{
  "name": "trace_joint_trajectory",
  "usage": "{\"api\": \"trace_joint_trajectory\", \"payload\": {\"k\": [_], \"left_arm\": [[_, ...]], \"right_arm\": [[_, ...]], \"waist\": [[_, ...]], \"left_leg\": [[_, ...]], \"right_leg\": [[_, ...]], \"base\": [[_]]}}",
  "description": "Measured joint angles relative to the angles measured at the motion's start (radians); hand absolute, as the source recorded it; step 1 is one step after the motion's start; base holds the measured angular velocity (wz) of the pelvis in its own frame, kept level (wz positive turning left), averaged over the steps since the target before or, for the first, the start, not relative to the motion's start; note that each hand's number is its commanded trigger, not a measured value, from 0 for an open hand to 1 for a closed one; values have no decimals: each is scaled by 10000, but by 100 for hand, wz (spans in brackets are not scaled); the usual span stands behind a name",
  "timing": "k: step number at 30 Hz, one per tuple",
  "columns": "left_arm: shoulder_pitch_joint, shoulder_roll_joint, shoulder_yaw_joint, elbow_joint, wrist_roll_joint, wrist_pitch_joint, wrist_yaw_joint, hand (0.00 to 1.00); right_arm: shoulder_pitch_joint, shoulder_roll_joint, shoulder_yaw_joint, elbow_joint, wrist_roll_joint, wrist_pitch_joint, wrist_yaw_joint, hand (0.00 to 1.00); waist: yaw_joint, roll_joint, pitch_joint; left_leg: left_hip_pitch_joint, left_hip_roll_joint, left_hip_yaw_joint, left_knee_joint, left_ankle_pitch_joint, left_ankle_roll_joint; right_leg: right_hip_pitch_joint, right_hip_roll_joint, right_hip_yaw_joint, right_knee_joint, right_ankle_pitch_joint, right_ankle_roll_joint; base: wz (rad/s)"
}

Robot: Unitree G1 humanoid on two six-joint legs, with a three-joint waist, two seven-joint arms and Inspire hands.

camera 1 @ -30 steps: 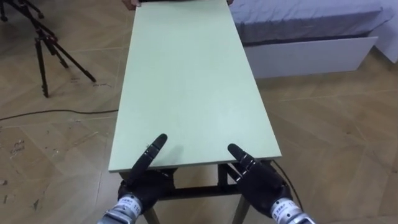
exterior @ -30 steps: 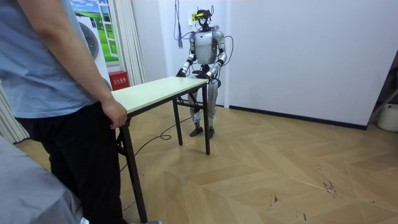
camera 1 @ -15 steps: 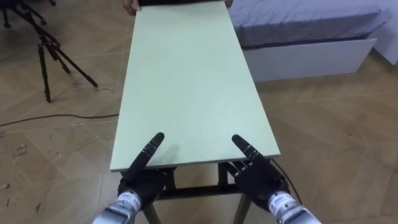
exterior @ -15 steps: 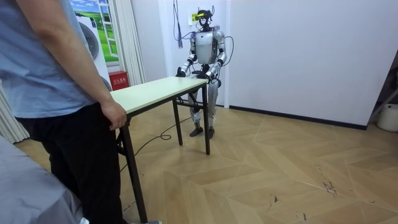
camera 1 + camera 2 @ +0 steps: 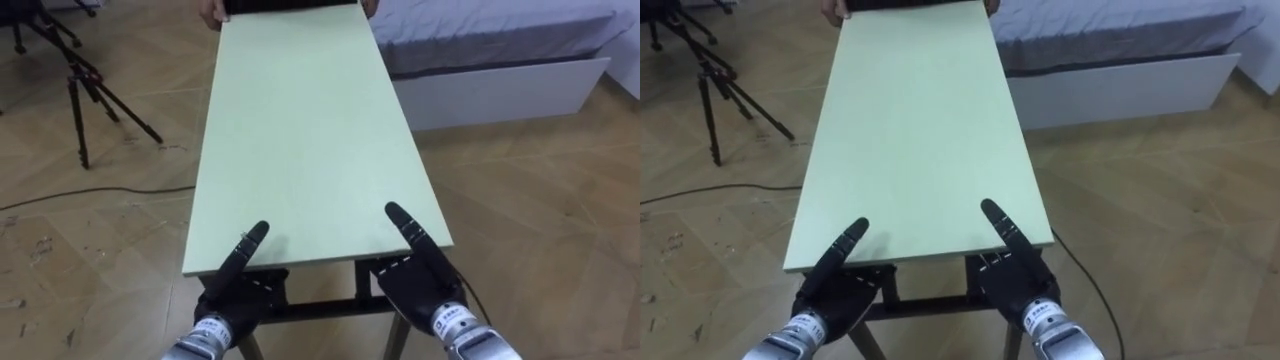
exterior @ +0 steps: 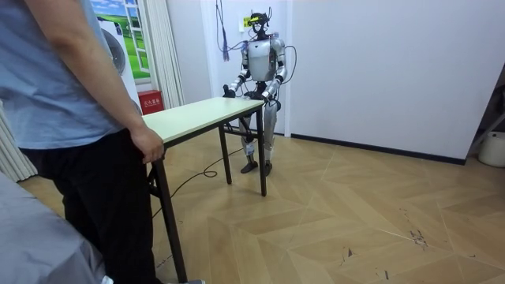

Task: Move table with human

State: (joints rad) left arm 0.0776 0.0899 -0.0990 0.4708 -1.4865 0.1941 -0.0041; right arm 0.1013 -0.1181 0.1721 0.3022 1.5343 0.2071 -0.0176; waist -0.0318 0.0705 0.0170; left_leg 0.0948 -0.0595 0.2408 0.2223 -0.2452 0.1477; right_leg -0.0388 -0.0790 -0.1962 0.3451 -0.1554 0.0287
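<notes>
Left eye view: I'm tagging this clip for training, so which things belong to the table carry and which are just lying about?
Part of the job:
table
left robot hand and right robot hand, at its near edge
person, hand on the far end

Just lying about:
tripod, on the floor left of the table
bed, right of the table

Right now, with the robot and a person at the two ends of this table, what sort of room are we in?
Probably a home-style bedroom set up for recording: a low grey-topped bed on one side of the table, a wood parquet floor, and a black tripod on the other side.
</notes>
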Motion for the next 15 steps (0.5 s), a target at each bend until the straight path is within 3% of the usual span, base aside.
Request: {"api": "trace_joint_trajectory", "payload": {"k": [7, 15], "left_arm": [[45, -401, -28, -21, 396, 17, -160, 100], [46, -528, -37, -76, 611, -64, -294, 100]], "right_arm": [[-74, 178, -301, 649, -145, -158, -726, 100], [-68, 444, -318, 698, -544, -528, -749, 100]], "waist": [[360, -24, -7], [343, -116, 1]], "left_leg": [[-25, 5, -17, -30, 4, 4], [-2, -12, -29, -134, 4, 5]], "right_leg": [[-33, -39, -79, -26, -7, 8], [-35, -53, -81, -24, -12, 13]], "base": [[2], [0]]}}
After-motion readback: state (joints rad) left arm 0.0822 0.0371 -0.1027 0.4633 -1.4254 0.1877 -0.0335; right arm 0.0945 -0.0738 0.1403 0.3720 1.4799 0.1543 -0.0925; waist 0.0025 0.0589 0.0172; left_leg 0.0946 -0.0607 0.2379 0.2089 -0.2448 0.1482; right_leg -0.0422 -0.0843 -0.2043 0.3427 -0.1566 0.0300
